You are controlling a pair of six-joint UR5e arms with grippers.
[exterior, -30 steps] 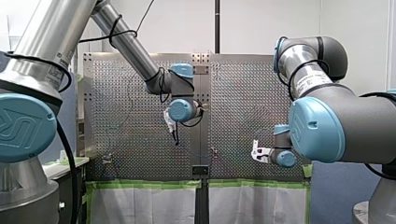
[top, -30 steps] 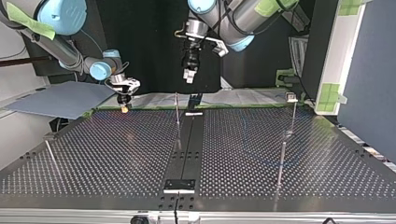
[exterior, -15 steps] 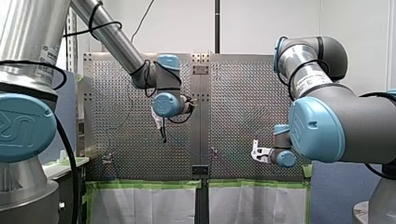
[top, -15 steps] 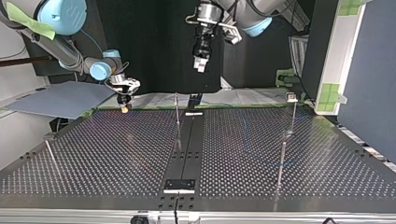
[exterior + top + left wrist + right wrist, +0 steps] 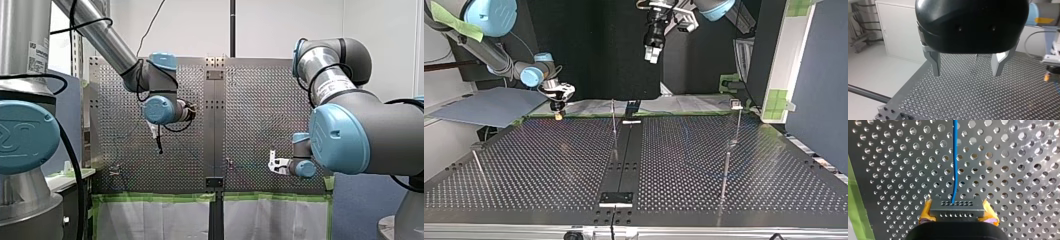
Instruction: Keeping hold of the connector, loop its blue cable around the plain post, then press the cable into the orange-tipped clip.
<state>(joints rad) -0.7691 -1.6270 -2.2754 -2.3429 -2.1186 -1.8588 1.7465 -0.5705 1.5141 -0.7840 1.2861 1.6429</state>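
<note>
Connector point(image 5: 956, 209) lies crosswise in right tool point(image 5: 958, 213) (cable point(image 5: 955, 165) ahead).

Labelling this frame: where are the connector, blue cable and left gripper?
connector point(image 5: 957, 207), right wrist view, its holed face.
blue cable point(image 5: 955, 135), right wrist view, stretch ahead of the connector.
left gripper point(image 5: 966, 74), left wrist view, midway between open fingertips.

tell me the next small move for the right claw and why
Probably slide my right claw, shut on the connector, out over the table toward the posts to start the loop. The blue cable runs straight ahead from the connector, wrapped round nothing in that view, and my left claw hangs open, high and empty.
</note>
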